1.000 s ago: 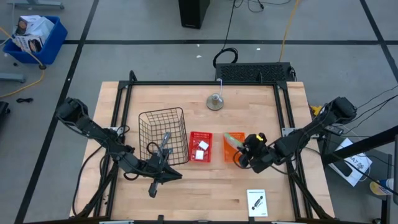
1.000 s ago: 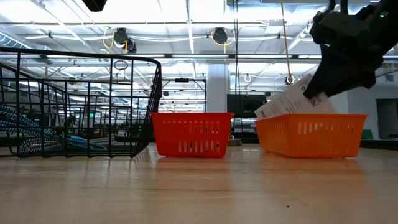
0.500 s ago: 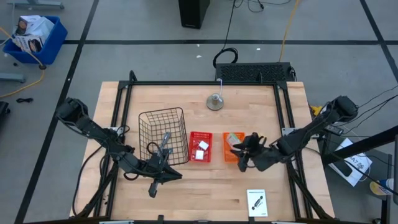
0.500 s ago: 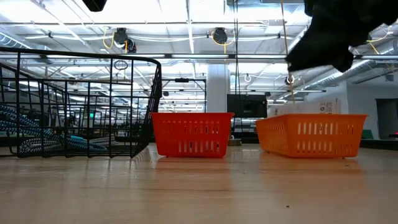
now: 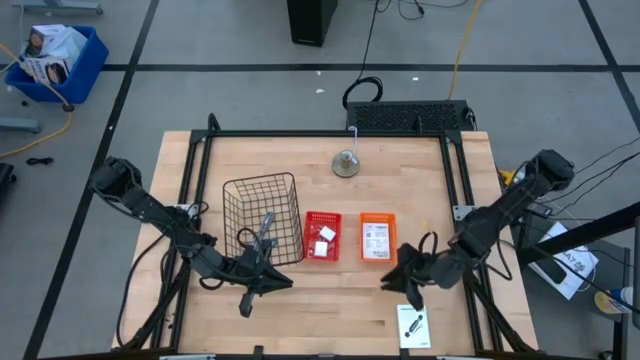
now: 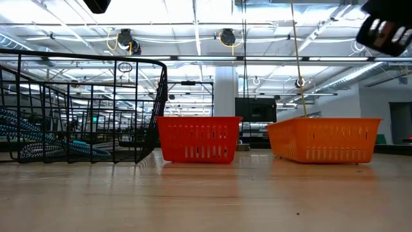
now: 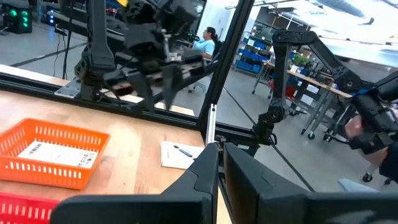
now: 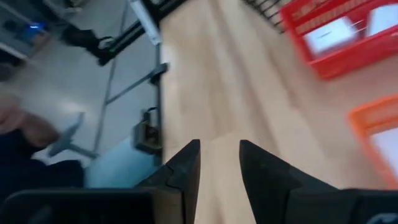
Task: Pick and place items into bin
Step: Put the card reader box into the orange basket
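A pale wooden tabletop (image 5: pixel 320 160) stands on a grey concrete floor (image 5: pixel 200 40) crossed by dark taped lines. A blue plastic crate (image 5: pixel 55 60) sits on the floor off one far corner, and a black box (image 5: pixel 310 22) beyond the far edge. In the low view, white ceiling beams and long bright light strips (image 6: pixel 212 29) run overhead. Past the fingers in the left wrist view, a seated person (image 7: pixel 205 42) works among blue storage bins (image 7: pixel 255 53).
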